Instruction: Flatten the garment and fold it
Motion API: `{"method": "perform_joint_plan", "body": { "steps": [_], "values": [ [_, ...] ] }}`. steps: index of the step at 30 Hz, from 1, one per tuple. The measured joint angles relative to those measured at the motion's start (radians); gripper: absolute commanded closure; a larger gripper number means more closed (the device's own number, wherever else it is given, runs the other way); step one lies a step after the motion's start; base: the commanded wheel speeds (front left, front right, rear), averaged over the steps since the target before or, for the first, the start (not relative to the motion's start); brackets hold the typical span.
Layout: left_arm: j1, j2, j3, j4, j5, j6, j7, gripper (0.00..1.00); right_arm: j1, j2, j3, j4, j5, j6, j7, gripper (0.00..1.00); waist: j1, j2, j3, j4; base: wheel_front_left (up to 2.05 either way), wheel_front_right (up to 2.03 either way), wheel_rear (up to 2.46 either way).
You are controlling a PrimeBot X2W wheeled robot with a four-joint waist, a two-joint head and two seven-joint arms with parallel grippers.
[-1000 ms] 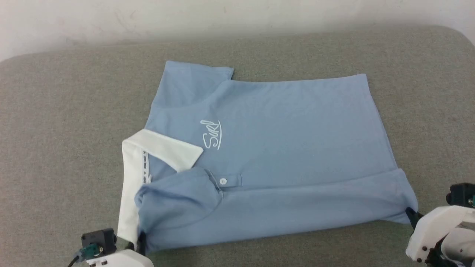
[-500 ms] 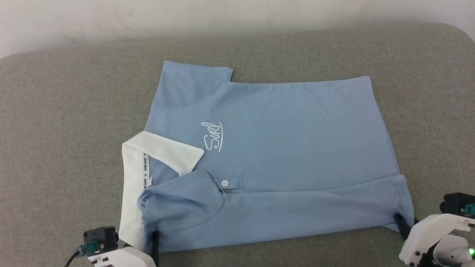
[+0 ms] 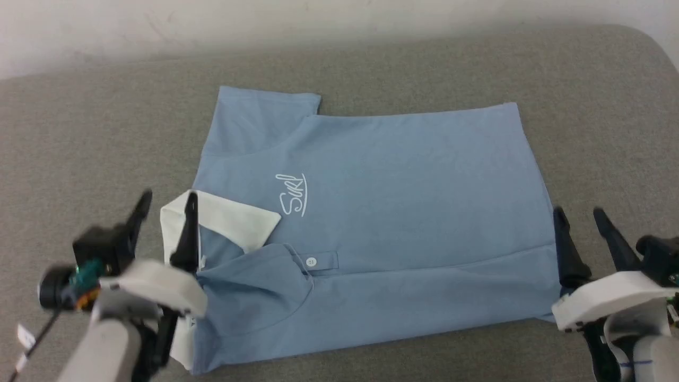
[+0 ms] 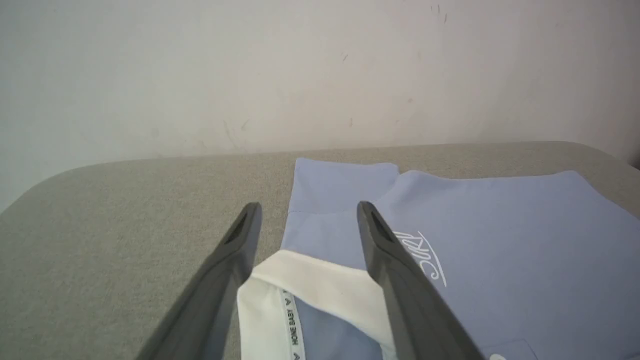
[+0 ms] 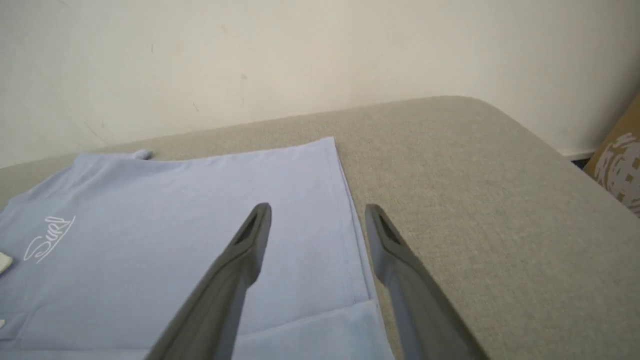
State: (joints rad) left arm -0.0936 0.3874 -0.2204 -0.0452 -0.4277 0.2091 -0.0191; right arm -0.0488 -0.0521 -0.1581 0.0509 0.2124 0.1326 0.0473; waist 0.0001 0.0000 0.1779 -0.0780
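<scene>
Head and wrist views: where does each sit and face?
Head view: from the head, down at the light blue polo shirt on grey padding; left gripper, right gripper at lower corners.
Left wrist view: along its fingers over the white collar, toward the wall.
Right wrist view: along its fingers over the shirt's hem.
Shared: white script logo.

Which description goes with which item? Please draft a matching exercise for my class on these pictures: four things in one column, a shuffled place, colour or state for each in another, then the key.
Column one
1. left gripper
2. right gripper
3. collar
4. logo

Column two
A. white script on the chest of the shirt
B. open, one finger over the blue fabric, the other past the hem edge
C. plain white, at the neck opening
D. open, with the collar end seen between its fingers

Pairs: 1-D, 2-B, 3-C, 4-A
</scene>
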Motion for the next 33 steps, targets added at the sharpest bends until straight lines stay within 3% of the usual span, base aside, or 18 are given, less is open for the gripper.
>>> {"method": "perform_joint_plan", "body": {
  "steps": [8,12,17,24,33],
  "values": [
    [-0.351,0.092,-0.034,0.122,0.054,-0.139,0.025,0.0,-0.084,-0.014,0.117,-0.044,-0.037,0.0,-0.183,0.0,0.0001,0.0,0.078,-0.034,0.0,0.0,0.0],
    [-0.527,0.123,-0.058,0.213,0.058,-0.213,0.107,0.0,-0.128,-0.029,0.165,-0.039,-0.033,0.0,-0.217,0.0,0.0002,0.0,0.132,-0.057,0.0,0.0,0.0],
    [-0.703,0.144,-0.065,0.33,0.027,-0.258,0.271,0.0,-0.175,-0.032,0.199,-0.034,-0.017,0.0,-0.234,0.0,0.0003,0.0,0.203,-0.091,0.0,0.0,0.0],
    [-0.837,0.182,-0.056,0.45,-0.027,-0.257,0.548,0.0,-0.219,-0.023,0.234,-0.021,0.002,0.0,-0.239,0.0,0.0001,0.0,0.282,-0.161,0.0,0.0,0.0],
    [-0.906,0.223,-0.013,0.455,-0.054,-0.138,0.776,0.0,-0.233,-0.01,0.263,-0.005,0.029,0.0,-0.252,0.0,0.0,0.0,0.375,-0.233,0.0,0.0,0.0]
  ]
}}
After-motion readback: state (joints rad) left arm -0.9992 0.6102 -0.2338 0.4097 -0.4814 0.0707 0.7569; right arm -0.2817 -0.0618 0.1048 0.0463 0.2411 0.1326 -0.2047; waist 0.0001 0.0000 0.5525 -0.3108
